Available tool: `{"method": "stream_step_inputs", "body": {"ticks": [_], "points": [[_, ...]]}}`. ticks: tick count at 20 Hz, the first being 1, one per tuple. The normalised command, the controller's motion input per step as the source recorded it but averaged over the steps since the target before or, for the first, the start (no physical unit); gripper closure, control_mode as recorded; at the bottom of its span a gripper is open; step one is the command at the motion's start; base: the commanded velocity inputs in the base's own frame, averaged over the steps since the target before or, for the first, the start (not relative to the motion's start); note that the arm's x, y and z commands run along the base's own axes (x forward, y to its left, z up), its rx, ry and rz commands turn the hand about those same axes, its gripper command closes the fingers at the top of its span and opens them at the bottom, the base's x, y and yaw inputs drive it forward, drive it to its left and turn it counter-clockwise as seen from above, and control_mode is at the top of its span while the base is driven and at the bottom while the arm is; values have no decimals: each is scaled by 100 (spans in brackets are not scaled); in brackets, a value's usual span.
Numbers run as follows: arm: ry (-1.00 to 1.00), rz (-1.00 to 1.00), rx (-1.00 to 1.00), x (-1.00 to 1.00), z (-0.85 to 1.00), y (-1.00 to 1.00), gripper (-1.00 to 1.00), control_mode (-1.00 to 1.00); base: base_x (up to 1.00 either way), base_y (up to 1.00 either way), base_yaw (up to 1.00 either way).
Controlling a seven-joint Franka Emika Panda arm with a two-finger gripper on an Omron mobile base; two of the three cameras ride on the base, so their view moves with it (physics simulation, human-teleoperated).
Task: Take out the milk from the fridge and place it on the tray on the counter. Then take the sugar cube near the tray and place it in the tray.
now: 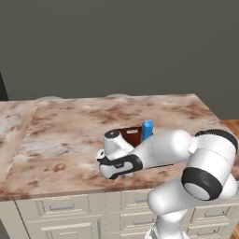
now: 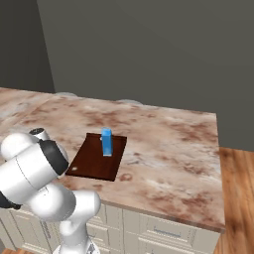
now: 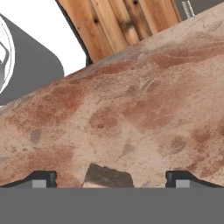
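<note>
A: Milk stands upright on the tray, which lies flat on the worktop. From the left base view the blue carton shows just beyond the arm's wrist, well apart from the fingers.

B: And the fingers themselves?

A: Spread wide, one tip at each bottom corner of the hand view, nothing between them but marbled stone and a small dark patch. They sit low over the worktop.

B: What is the small dark patch between the tips?

A: A shadowed shape on the stone, close in front of the fingers; I cannot tell what it is.

B: The sugar cube?

A: A tiny pale speck lies near the tray's near-left corner; too small to be sure.
</note>
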Motion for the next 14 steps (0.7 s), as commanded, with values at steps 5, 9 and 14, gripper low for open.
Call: {"method": "stream_step_inputs", "body": {"ticks": [5, 9, 14], "points": [[0, 0, 0, 0, -6, 0, 100, -100, 0, 0, 0], [-1, 0, 0, 0, -8, 0, 100, -100, 0, 0, 0], [-1, 0, 0, 0, -14, -7, 100, -100, 0, 0, 0]]}}
